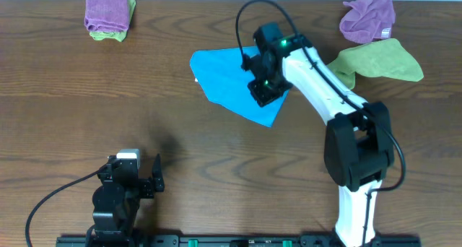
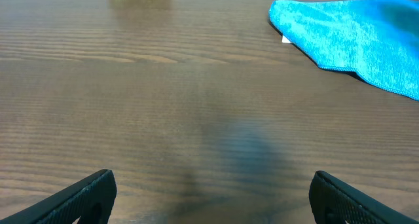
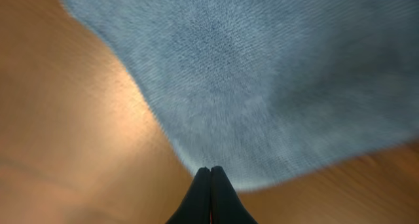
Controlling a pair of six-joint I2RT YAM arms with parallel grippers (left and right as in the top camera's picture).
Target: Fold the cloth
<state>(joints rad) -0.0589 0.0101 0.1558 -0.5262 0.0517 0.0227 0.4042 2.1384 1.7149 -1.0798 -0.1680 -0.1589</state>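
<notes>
The sky-blue cloth point(image 1: 224, 74) lies flat on the wooden table at the back centre in a rough triangle. A small white label point(image 1: 196, 79) shows at its left edge. My right gripper point(image 1: 263, 92) hovers over the cloth's right part. In the right wrist view its fingers point(image 3: 211, 170) are pressed together at the near edge of the blurred cloth point(image 3: 262, 73), with nothing seen between them. My left gripper point(image 1: 141, 182) is open and empty near the table's front left. In its wrist view the fingers point(image 2: 213, 178) are wide apart, with the cloth point(image 2: 360, 34) and label point(image 2: 285, 38) far ahead on the right.
A purple cloth stacked on a lime-green one point(image 1: 107, 12) sits at the back left. A crumpled purple cloth point(image 1: 368, 17) and a lime-green cloth point(image 1: 379, 61) lie at the back right, beside the right arm.
</notes>
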